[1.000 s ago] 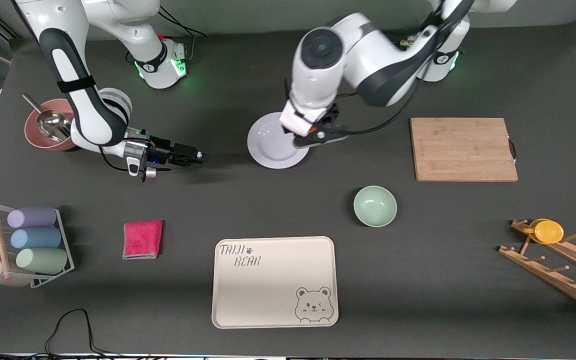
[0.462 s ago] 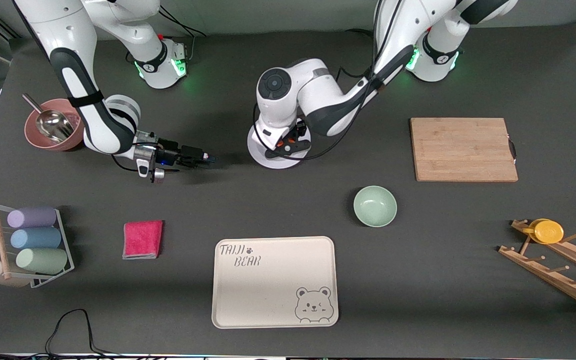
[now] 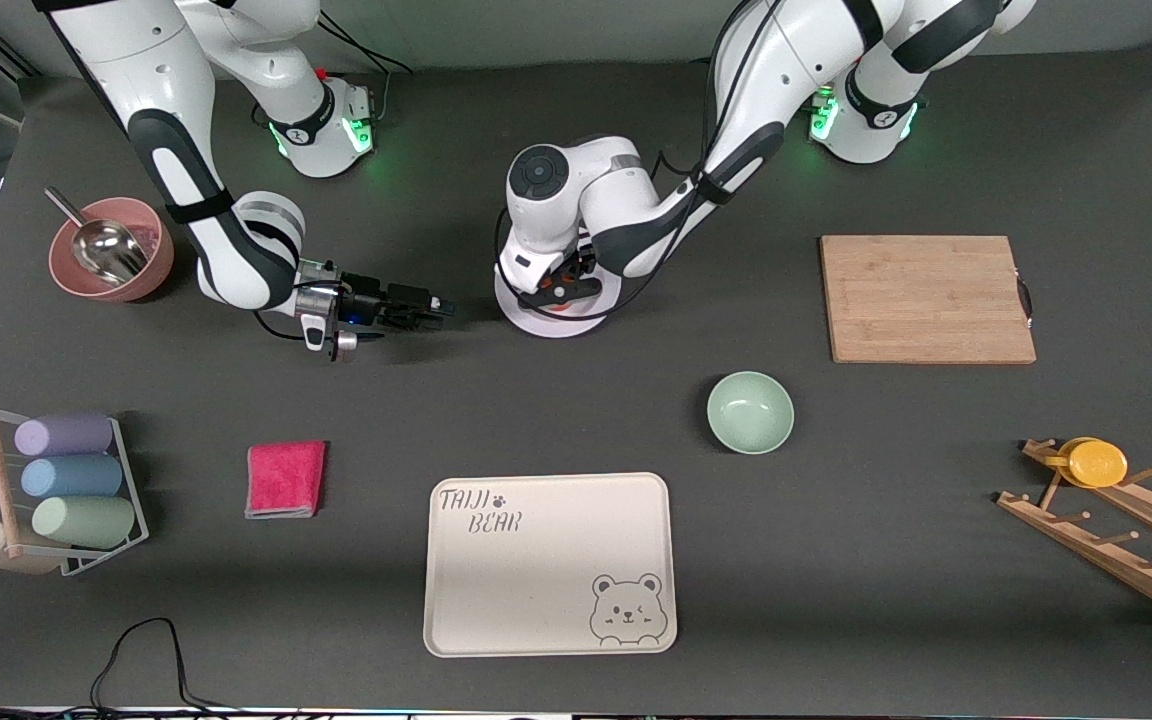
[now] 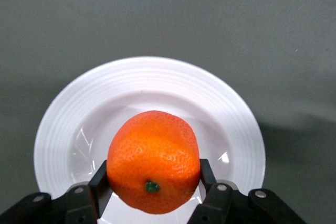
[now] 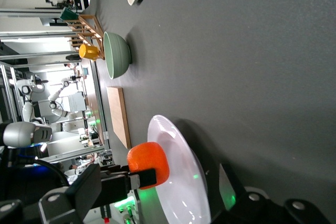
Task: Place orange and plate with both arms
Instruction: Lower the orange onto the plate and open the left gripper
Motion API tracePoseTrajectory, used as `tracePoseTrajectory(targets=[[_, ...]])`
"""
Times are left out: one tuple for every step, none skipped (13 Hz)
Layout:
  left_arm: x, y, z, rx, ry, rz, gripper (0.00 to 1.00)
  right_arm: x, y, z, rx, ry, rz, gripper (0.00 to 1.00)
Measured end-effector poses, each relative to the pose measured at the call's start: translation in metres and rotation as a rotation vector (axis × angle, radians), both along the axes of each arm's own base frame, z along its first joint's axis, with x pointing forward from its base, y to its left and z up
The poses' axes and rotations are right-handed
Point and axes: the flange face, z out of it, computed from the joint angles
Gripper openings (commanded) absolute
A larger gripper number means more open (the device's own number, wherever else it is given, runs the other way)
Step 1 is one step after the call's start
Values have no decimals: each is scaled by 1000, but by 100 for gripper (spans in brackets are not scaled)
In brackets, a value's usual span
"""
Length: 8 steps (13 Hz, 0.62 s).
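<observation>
The white plate lies on the dark table between the two arms' bases. My left gripper reaches down over it, shut on the orange. In the left wrist view the orange sits between both black fingers, over the plate's middle. I cannot tell whether the fruit touches the plate. My right gripper hovers low over the table beside the plate, toward the right arm's end, open and holding nothing. Its wrist view shows the plate edge-on with the orange against it.
A mint-green bowl and a cream bear tray lie nearer the camera. A wooden cutting board sits toward the left arm's end. A pink bowl with a scoop, a pink cloth and a cup rack sit toward the right arm's end.
The left arm has come down over the plate with the orange still held. The right gripper has slid closer to the plate, staying open.
</observation>
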Motion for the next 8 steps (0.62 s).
tracePoseTrajectory(targets=[[-6,1,-7,8,-1,-3,0,-2,0,-5,-2,-3,7,100],[-12,0,-11,14,2,-9,0,-4,-1,-10,-3,-5,13,100],[-19,-2,-14,19,5,-16,10,-6,-1,-13,-4,-2,16,100],[-24,-4,-15,22,7,-20,70,-8,-1,-15,-5,2,18,100],[-27,-5,-16,26,8,-14,100,-10,0,-16,-5,3,22,100],[-28,-4,-17,28,8,-5,100,-11,3,-16,-3,3,27,100],[-27,-4,-17,28,7,0,100,-13,6,-16,2,1,26,100],[-27,-4,-16,28,6,3,100,-16,10,-18,12,-7,20,100]])
